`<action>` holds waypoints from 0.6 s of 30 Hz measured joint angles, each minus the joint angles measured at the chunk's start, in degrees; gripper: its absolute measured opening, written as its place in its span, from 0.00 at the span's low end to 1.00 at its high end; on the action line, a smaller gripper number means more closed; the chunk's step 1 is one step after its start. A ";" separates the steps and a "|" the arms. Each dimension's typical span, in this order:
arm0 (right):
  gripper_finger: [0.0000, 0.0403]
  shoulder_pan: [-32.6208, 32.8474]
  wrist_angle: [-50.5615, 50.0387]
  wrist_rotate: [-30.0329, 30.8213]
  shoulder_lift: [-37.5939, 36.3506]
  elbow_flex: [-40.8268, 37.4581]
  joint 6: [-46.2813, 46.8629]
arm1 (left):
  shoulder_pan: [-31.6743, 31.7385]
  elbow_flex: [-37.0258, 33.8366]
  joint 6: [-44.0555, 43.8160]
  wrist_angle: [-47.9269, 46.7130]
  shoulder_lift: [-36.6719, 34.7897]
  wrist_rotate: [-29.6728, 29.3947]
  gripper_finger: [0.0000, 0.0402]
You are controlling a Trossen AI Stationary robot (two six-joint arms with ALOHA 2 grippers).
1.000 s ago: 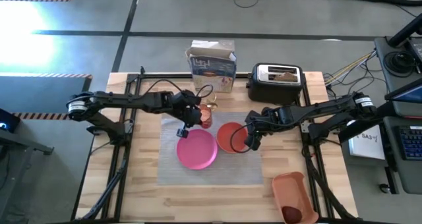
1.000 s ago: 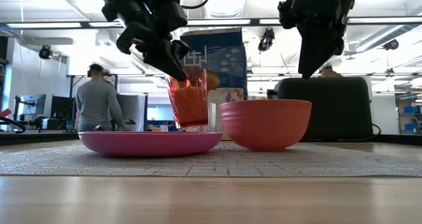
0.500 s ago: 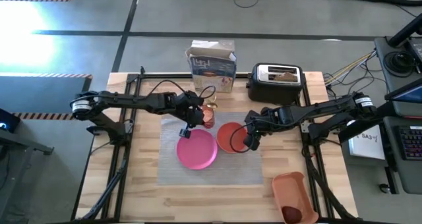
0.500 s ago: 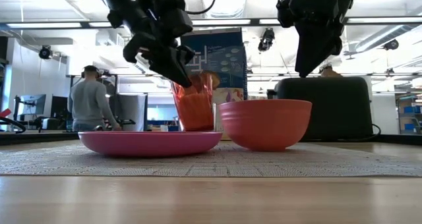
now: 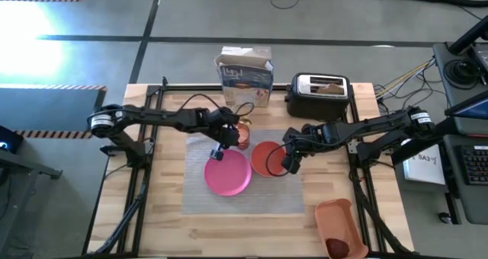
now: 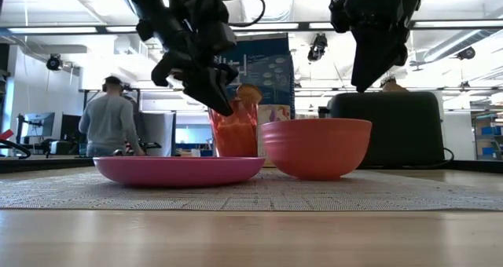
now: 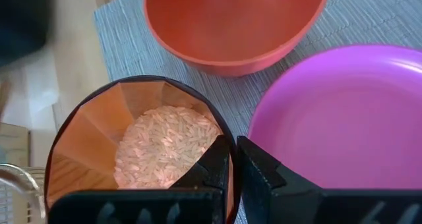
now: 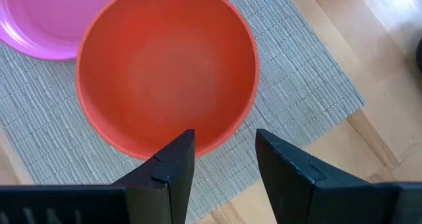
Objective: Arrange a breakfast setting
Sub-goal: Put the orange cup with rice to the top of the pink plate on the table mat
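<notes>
Left gripper point(image 5: 222, 147) sits, in the high view, over the mat point(image 5: 200, 199) between the cup point(image 5: 242, 133) and the plate point(image 5: 228, 173), its fingers clamped on the cup's rim; the right gripper point(image 5: 290, 164) hangs at the bowl point(image 5: 264, 158), fingers apart and holding nothing. Behind the mat stand a box point(image 5: 245, 74) and a toaster point(image 5: 320, 96) with toast point(image 5: 330, 84) in a slot, and a tray point(image 5: 336, 223) with an apple point(image 5: 337, 247) lies at the table's point(image 5: 175, 230) near right corner. From the low view, the left gripper point(image 6: 218, 100) grips the cup point(image 6: 236, 131), which stands behind the plate point(image 6: 179, 170) and just beside the bowl point(image 6: 317, 146), while the right gripper point(image 6: 364, 77) hovers above the bowl; a person point(image 6: 110, 122) stands in the room beyond. Through the left wrist view, the fingers point(image 7: 262, 172) pinch the cup's point(image 7: 92, 145) wall, one inside and one outside, and pale grains fill its bottom; the bowl point(image 7: 232, 20) and plate point(image 7: 343, 112) lie ahead on the mat point(image 7: 128, 43), and a glass's point(image 7: 14, 184) rim shows at the edge. By the right wrist view, the parted fingers point(image 8: 173, 161) stand at the bowl's point(image 8: 167, 70) near rim, with the plate point(image 8: 39, 26) beyond.
</notes>
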 joint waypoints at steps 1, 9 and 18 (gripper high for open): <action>0.37 0.00 0.11 0.02 0.00 0.00 0.00 | 0.00 0.20 0.00 -0.07 0.26 -0.01 0.01; 0.37 0.00 0.87 0.00 0.00 0.00 0.00 | 0.00 2.37 -0.13 -1.06 1.74 0.01 0.01; 0.37 0.00 0.93 0.00 0.00 0.00 0.00 | 0.00 2.80 -1.44 -2.72 2.14 0.03 0.01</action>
